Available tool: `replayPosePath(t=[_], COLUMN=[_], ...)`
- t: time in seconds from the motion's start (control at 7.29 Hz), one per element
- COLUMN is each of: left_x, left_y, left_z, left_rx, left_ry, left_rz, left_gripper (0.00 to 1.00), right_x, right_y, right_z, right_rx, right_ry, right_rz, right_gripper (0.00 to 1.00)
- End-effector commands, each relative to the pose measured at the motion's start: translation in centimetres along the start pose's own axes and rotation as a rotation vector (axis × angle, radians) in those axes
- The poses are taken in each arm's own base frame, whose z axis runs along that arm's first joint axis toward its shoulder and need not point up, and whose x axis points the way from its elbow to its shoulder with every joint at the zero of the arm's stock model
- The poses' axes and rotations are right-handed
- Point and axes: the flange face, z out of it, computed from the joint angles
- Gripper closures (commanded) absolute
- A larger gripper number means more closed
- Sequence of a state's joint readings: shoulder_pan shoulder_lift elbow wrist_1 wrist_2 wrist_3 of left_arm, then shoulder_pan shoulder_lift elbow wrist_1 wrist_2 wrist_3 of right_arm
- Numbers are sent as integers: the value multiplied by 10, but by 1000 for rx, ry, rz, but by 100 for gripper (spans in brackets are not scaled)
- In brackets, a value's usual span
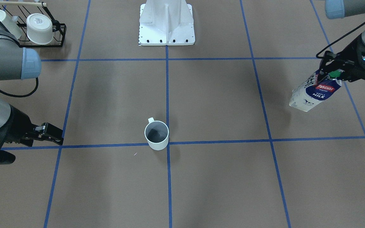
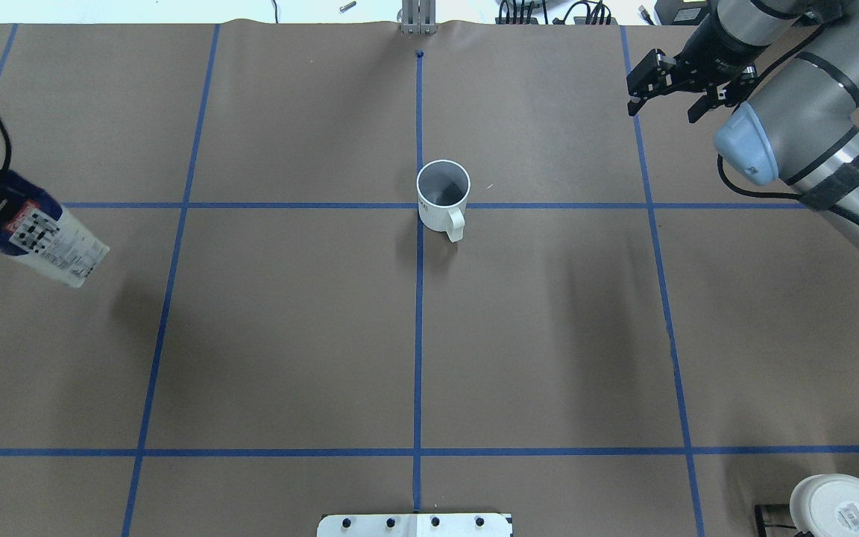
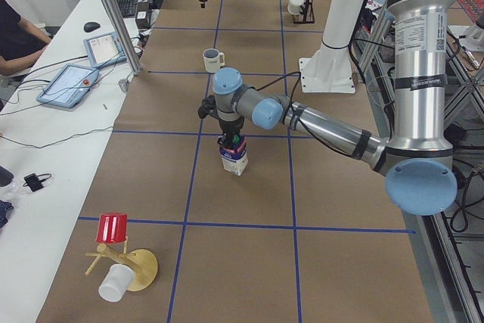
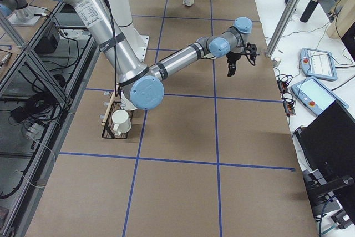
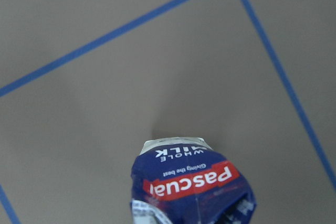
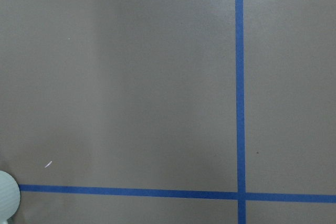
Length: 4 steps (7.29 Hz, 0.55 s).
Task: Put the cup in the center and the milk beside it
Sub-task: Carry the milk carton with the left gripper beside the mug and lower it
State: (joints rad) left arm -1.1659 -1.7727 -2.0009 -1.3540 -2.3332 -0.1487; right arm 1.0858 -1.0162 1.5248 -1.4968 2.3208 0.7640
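The cup is a small white mug that stands upright at the center, the middle crossing of the blue tape lines. Its handle points toward the robot's base. It also shows in the overhead view. The milk is a blue and white Pascual carton with a green cap. My left gripper is shut on its top, far off to the robot's left. The carton hangs above the table. My right gripper is open and empty, well off to the cup's other side.
A black wire rack with white mugs stands on the robot's right near the white robot base. A red cup on a wooden stand is at the table's left end. Tablets lie on the operators' bench.
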Motion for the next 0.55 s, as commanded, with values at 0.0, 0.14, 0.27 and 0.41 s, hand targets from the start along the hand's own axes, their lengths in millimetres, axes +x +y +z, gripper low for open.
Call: replayPosePath(t=[0.0,0.14,0.27,0.41], left_x=[77,121,171,207], left_y=[-98,-119,-152,-189], left_z=[-55,-24,-6,8], left_rx=[9,-30,-37,-19], left_ry=[-24,-27,-26,1], left_rz=[-131,-191,-271,-343], left_gripper=[100,100,100,100], right_x=[6,12,15,20], right_y=[14,22,22,24], right_z=[-6,-7,-5,-3], right_rx=[9,8,7,5], right_ry=[-7,-8,-5,-2], right_rz=[-10,-11,-7,-4], right_gripper=[0,0,0,0])
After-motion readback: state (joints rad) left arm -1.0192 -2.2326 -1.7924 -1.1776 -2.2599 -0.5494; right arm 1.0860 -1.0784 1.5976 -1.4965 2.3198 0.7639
